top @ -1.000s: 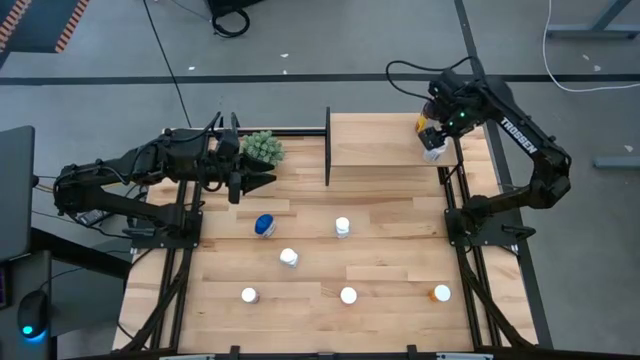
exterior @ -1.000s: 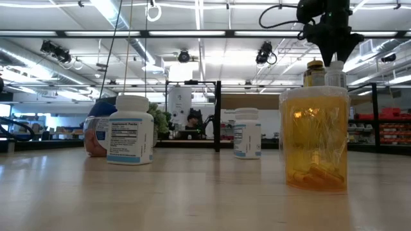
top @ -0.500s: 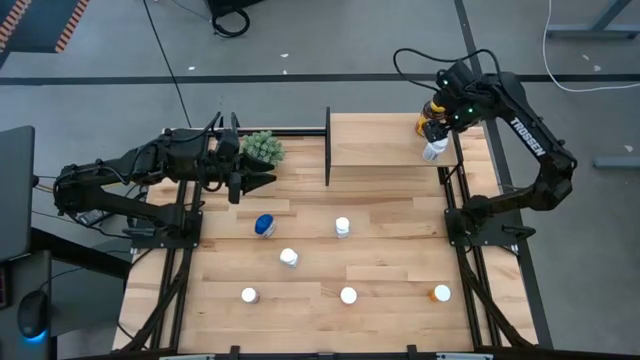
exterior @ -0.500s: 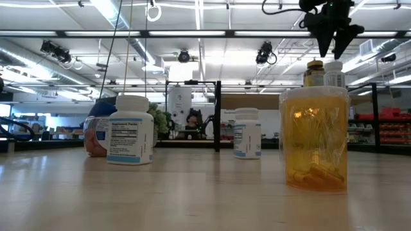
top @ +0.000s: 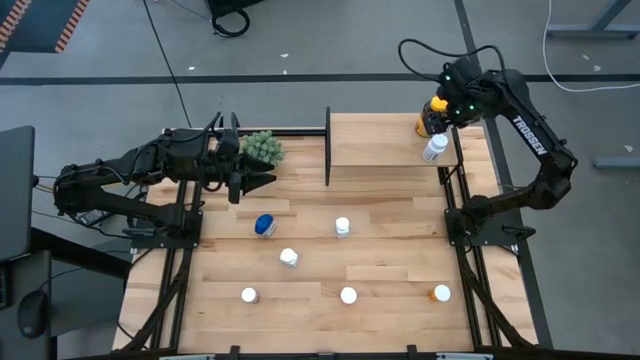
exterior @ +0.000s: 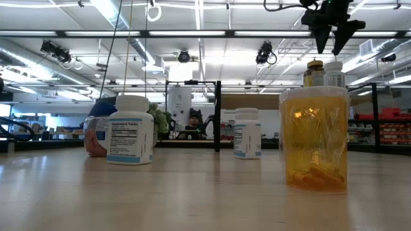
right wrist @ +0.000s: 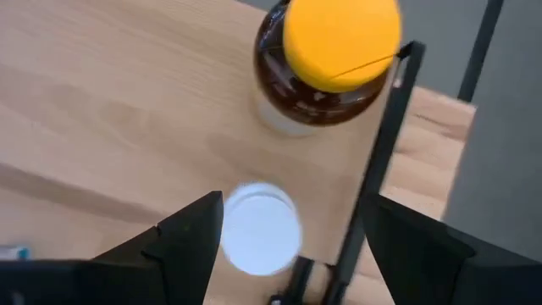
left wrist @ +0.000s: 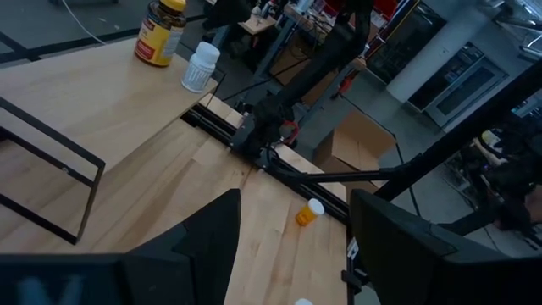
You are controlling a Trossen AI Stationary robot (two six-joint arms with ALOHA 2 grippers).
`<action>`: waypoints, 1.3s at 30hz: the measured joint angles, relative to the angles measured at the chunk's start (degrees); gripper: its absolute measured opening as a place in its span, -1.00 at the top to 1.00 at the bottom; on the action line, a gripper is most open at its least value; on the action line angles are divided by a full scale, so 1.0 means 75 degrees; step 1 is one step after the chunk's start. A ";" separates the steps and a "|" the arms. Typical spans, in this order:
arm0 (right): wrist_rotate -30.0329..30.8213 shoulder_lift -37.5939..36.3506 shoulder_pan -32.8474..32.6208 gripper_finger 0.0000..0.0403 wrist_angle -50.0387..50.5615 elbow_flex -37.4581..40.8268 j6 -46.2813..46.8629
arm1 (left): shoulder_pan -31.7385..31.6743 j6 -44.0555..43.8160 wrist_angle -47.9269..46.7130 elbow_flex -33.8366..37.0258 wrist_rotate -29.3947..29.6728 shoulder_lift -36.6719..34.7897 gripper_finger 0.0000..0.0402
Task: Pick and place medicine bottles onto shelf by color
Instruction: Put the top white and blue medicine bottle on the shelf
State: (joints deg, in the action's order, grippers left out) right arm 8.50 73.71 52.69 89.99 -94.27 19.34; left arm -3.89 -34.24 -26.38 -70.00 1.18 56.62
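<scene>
On the light wood shelf (top: 380,140), at its right end, stand a white-capped white bottle (top: 433,148) and an amber bottle with a yellow cap (top: 436,104). My right gripper (exterior: 332,43) hangs open above them, fingers pointing down, clear of both; its wrist view looks down on the white cap (right wrist: 260,229) and the yellow cap (right wrist: 341,42). My left gripper (top: 262,181) waits open, held level, next to the green plant (top: 263,147). A blue bottle (top: 264,225), several white bottles such as (top: 342,227), and an orange bottle (top: 441,293) stand on the tabletop.
A black upright divider (top: 328,147) closes the shelf's left end. A black rail (right wrist: 377,161) runs along the shelf's right edge, close to both bottles. In the low view, an orange bottle (exterior: 314,138) and a white one (exterior: 131,129) stand close to the camera.
My right gripper has risen straight off the white bottle on the shelf and drifted a little toward the table's far edge, rolling slightly, its fingers still apart. The white bottle stays upright beside the amber one.
</scene>
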 joint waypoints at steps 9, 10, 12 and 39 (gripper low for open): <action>-0.0219 0.0015 -0.0265 -0.42 -0.0258 0.0005 0.0336 | 0.0031 -0.0168 0.0007 0.0000 0.0002 0.0000 -0.14; -0.0314 0.0015 -0.0379 -0.42 -0.0322 0.0005 0.0326 | 0.0053 -0.0151 0.0007 0.0000 0.0002 0.0000 -0.14; -0.0546 0.0015 -0.0681 -0.42 -0.0465 0.0005 0.0221 | 0.0097 -0.0151 0.0007 0.0000 0.0000 0.0000 -0.14; 0.0231 0.1903 -0.7754 -0.47 -0.2658 0.0011 0.1786 | 0.0257 0.0914 -0.1851 0.0003 -0.0149 0.0997 -0.09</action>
State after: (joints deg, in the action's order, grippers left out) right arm 10.24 87.98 -5.47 70.05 -94.19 32.73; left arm -1.96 -27.39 -40.26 -69.97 0.05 64.10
